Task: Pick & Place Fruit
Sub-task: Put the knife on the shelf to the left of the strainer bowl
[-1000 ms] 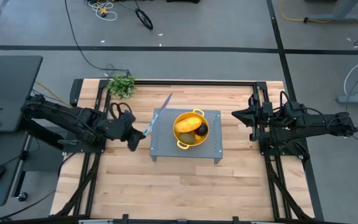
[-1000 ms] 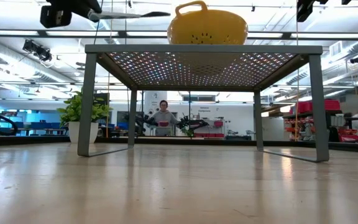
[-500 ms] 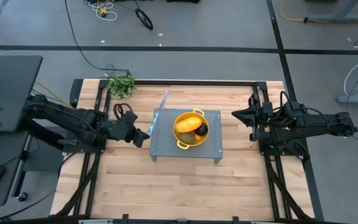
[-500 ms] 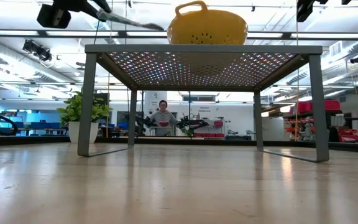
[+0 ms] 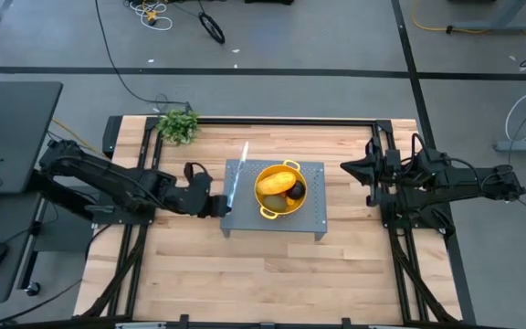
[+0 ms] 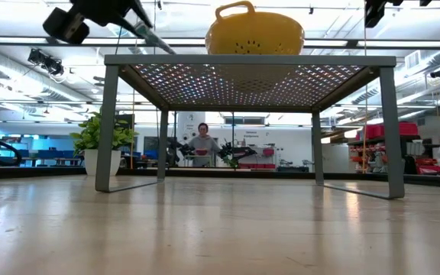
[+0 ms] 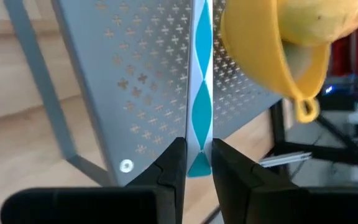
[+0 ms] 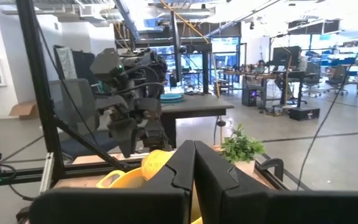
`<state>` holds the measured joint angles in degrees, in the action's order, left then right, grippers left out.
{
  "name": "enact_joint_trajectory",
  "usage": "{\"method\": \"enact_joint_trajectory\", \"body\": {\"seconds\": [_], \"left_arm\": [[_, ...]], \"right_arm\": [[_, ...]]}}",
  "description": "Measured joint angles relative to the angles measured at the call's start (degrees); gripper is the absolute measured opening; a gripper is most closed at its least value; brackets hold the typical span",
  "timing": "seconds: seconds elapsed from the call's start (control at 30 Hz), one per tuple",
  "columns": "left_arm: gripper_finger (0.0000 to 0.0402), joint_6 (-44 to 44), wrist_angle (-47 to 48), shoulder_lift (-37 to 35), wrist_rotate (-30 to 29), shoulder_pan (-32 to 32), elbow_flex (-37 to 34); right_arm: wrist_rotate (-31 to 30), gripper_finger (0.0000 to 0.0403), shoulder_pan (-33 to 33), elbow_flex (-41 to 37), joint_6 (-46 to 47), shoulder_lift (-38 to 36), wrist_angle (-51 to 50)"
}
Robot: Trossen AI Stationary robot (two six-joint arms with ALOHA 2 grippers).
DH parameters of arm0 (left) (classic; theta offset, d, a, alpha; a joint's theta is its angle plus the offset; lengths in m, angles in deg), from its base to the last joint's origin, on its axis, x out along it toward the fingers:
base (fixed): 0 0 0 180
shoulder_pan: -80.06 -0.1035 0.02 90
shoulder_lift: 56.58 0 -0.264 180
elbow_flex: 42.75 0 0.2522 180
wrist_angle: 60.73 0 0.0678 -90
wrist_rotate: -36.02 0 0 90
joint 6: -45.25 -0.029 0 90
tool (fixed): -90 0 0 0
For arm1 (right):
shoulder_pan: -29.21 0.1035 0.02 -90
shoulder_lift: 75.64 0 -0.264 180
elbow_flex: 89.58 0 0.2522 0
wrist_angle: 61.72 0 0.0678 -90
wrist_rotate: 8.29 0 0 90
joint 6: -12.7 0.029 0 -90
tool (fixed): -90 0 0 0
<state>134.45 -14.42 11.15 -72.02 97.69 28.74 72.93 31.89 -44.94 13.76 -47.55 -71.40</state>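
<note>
My left gripper (image 5: 219, 205) is at the left edge of the grey perforated stand (image 5: 310, 216), shut on a thin knife (image 5: 236, 175) whose blade points to the table's far side. On the stand sits a yellow colander (image 5: 265, 196). In it lie the yellow-orange oblong fruit (image 5: 274, 182), a small blackish round one (image 5: 297, 190) and a brownish-green oval (image 5: 287, 204). The tiny orange-red balls are hidden or out of view. My right gripper (image 5: 346, 167) waits shut to the right of the stand, touching nothing. My left gripper pinches the knife's near end (image 7: 199, 152) between its two fingers (image 7: 174, 163), which lie along its length and come from the table's left and near side. The knife is lifted, and in the low view it slants down (image 6: 150, 36) toward the stand's top.
A leafy green bunch (image 5: 179, 124) sits at the table's far left corner. Bare wooden tabletop (image 5: 272, 274) lies near the stand. Beyond the table, in the low view, a person (image 6: 202, 143) sits far off and a potted plant (image 6: 98, 137) stands at the left.
My left gripper has moved toward the table's right, up to the stand's left edge, still holding the knife. The knife has turned from slanting to the far right to pointing nearly at the far edge, and its tip has tipped down from level toward the stand top.
</note>
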Motion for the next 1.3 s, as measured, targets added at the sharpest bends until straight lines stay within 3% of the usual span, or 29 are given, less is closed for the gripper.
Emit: {"method": "enact_joint_trajectory", "body": {"seconds": [0.23,0.57,1.3], "left_arm": [[0.0068,7.8,-0.3,-0.1,0.1,-0.1,0.0],[0.0068,9.8,-4.4,5.5,5.8,0.0,0.0],[0.0068,15.0,-2.5,6.5,3.1,-0.2,0.0]], "right_arm": [[-0.2,0.0015,0.0,0.0,0.0,0.0,0.0],[-0.2,0.0015,0.0,0.0,0.0,0.0,-0.1],[-0.2,0.0015,0.0,0.0,0.0,-0.1,0.0]]}}
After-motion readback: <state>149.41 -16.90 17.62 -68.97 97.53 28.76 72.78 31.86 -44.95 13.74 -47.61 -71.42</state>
